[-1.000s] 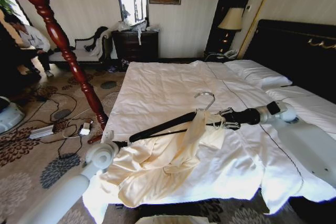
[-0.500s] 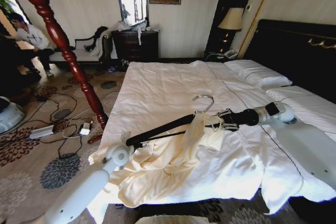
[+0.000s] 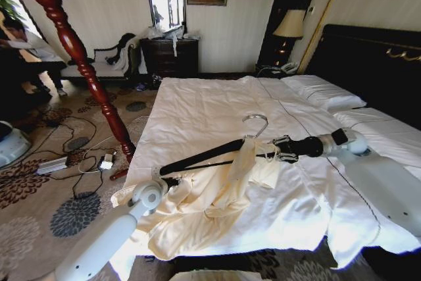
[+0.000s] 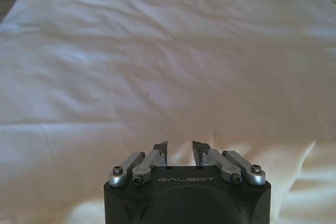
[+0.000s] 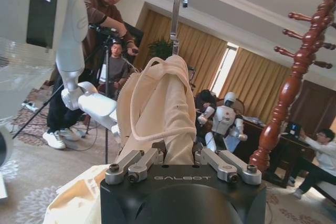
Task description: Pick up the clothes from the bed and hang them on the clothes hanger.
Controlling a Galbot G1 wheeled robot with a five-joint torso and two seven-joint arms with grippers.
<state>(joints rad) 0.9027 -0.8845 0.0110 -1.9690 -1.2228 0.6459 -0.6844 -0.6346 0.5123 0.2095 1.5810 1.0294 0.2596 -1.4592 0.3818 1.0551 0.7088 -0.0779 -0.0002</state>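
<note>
Now clothes sit clamped in right gripper.

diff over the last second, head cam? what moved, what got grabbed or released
The left arm swung in toward the bed, bringing the left gripper to the low end of the clothes hanger at the clothes. The hanger's low end rose slightly. The right gripper stayed shut on the clothes at the hanger's neck; nothing was let go. The bed and the camera are unchanged.

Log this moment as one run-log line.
right claw: shut on clothes at clothes hanger | left claw: closing over bed
</note>
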